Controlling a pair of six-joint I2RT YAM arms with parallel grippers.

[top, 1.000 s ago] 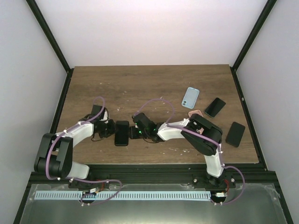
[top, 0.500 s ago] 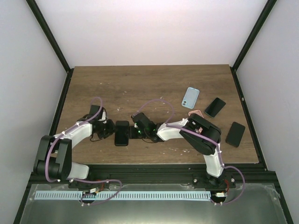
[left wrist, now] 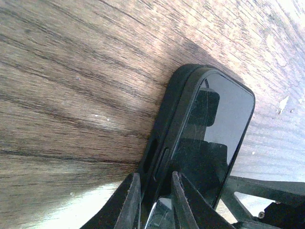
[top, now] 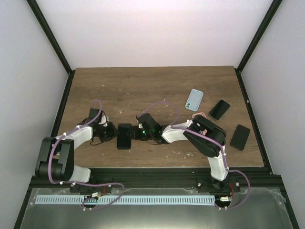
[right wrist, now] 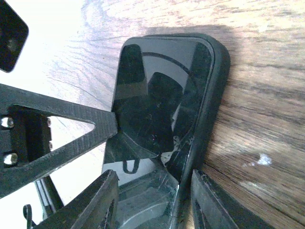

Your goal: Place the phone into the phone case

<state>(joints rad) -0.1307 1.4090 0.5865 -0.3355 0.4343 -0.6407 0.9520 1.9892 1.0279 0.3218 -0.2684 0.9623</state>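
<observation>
A black phone (top: 125, 135) lies face up inside a black phone case near the table's front, between my two grippers. In the left wrist view the case rim (left wrist: 174, 109) wraps the glass screen (left wrist: 217, 129). My left gripper (top: 113, 131) is shut on the case's left edge, its fingers (left wrist: 131, 202) pinching the rim. My right gripper (top: 135, 134) is open, its jaws straddling the case's right edge (right wrist: 209, 119), one finger (right wrist: 95, 205) over the screen (right wrist: 157, 100) and the other on the table side.
A light blue case (top: 194, 99), a black phone (top: 219, 109), another black phone (top: 240, 137) and a pink item (top: 199, 115) lie at the right of the wooden table (top: 143, 88). Black frame posts stand at the table's sides.
Both arms have shifted slightly at the phone; the right wrist has moved a little up and back. The phone and case stay in place.
</observation>
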